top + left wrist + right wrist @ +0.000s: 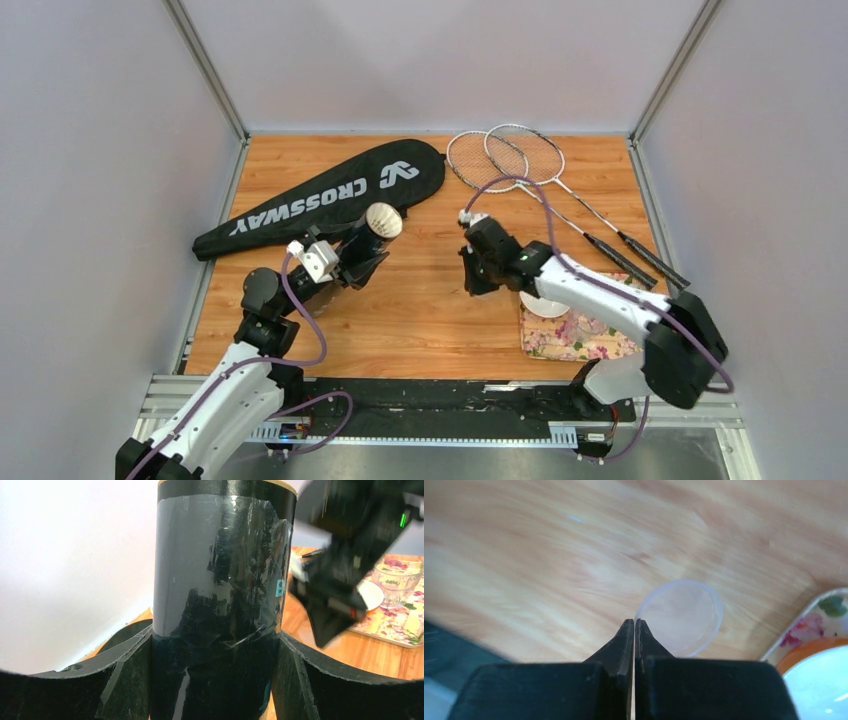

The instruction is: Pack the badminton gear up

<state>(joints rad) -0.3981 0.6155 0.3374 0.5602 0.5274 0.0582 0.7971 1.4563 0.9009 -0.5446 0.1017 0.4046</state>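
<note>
Gripping the dark tube (pixel 220 570) around its lower body, the left gripper (pixel 360 258) holds it up off the desk (pixel 420 320), left of the middle. The tube is tilted so its open mouth points toward the right arm. That slant looks deliberate to me, offering the opening to whatever comes from the other side. White shows inside the mouth, most likely shuttlecocks (pixel 384 220), though I cannot count them.

The right gripper (pixel 634 626) has its fingers pressed together on the rim of a clear round lid (pixel 684 617). It pinches only the edge, so the flat face is free to meet the tube. It hangs above the middle of the desk, near the tube's mouth but apart from it. My guess is that capping the tube is the step in hand. The thin lid could slip or skew in such a narrow pinch.

The black racket bag (pixel 330 195) lies flat, running from the left edge toward the far middle, closed as far as I can tell. The two rackets (pixel 500 160) lie crossed near the far right corner, handles trailing toward the right edge, not yet packed. A flowered tray (pixel 580 335) with a white bowl (pixel 545 305) sits at the near right corner, beside the right arm.
</note>
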